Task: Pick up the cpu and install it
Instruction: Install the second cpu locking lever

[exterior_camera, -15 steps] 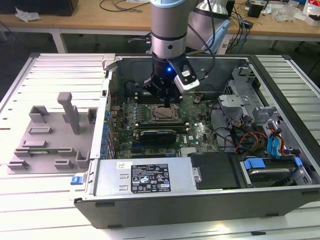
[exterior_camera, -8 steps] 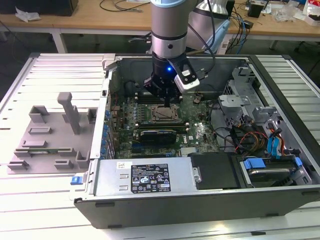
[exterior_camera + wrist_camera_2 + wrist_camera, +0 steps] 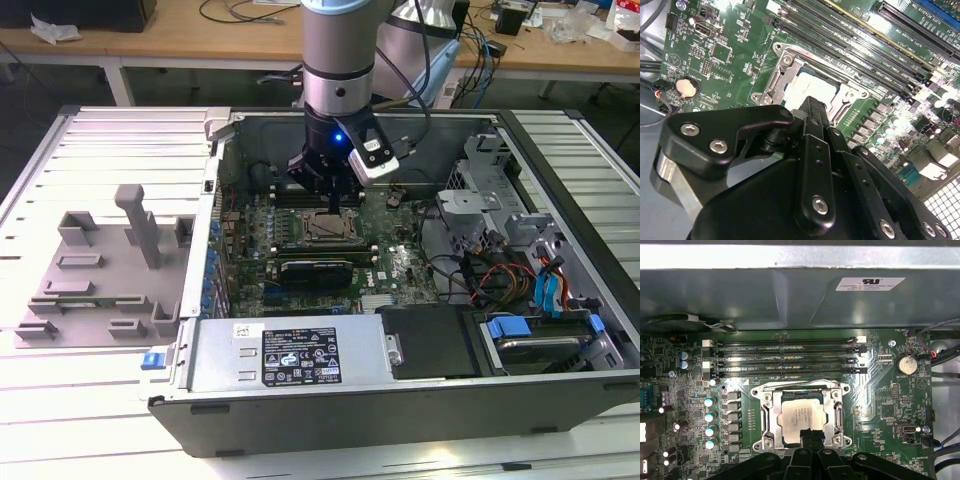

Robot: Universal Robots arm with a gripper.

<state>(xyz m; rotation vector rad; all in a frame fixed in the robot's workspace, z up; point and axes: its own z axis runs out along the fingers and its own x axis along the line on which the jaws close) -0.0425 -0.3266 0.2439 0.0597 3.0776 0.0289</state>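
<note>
gripper (image 3: 810, 436) closed, tip over cpu (image 3: 801, 415)

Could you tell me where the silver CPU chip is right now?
The shiny silver square CPU chip lies inside the metal-framed motherboard socket, beside the long black memory slots, with the black hand right over it.

You are looking at the cpu (image 3: 801, 415) lying flat inside the metal-framed socket (image 3: 765, 416) on the green motherboard (image 3: 880, 405), its shiny silver top facing up. In the first wrist view it is sitting square within the frame, parallel to the memory slots (image 3: 785, 357) beside it. In the second wrist view the cpu (image 3: 807, 86) is showing as a pale square, partly hidden. In the exterior view it (image 3: 327, 229) is resting mid-board inside the open computer case (image 3: 560, 390).
</note>
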